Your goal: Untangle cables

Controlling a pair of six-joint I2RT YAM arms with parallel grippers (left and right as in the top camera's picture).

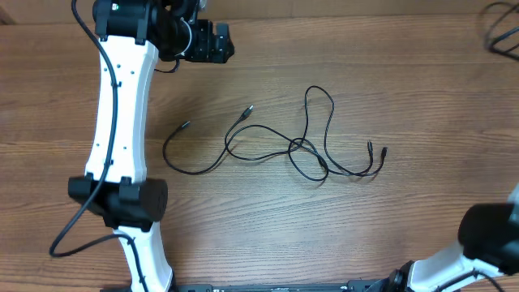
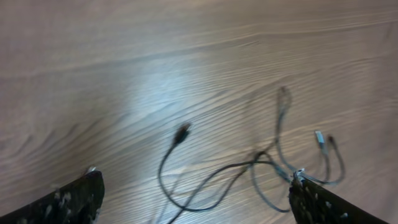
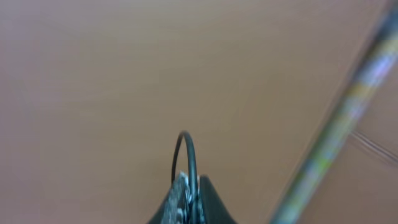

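Observation:
Thin black cables [image 1: 276,138] lie loosely tangled on the wooden table, crossing in a knot [image 1: 304,146]. Plug ends show at the left [image 1: 186,124], at the middle [image 1: 250,108] and as a pair at the right [image 1: 377,149]. My left gripper [image 1: 214,40] hovers at the table's far side, behind the cables, open with nothing between its fingers. The left wrist view shows the cables [image 2: 249,167] ahead of the wide-apart gripper [image 2: 199,211]. The right wrist view shows my right gripper [image 3: 189,182] shut on a thin black cable loop [image 3: 187,146].
The left arm [image 1: 122,122] stretches along the table's left side. Part of the right arm [image 1: 486,231] fills the near right corner. A dark cord [image 1: 501,32] shows at the far right edge. A blurred slanted bar [image 3: 348,118] crosses the right wrist view.

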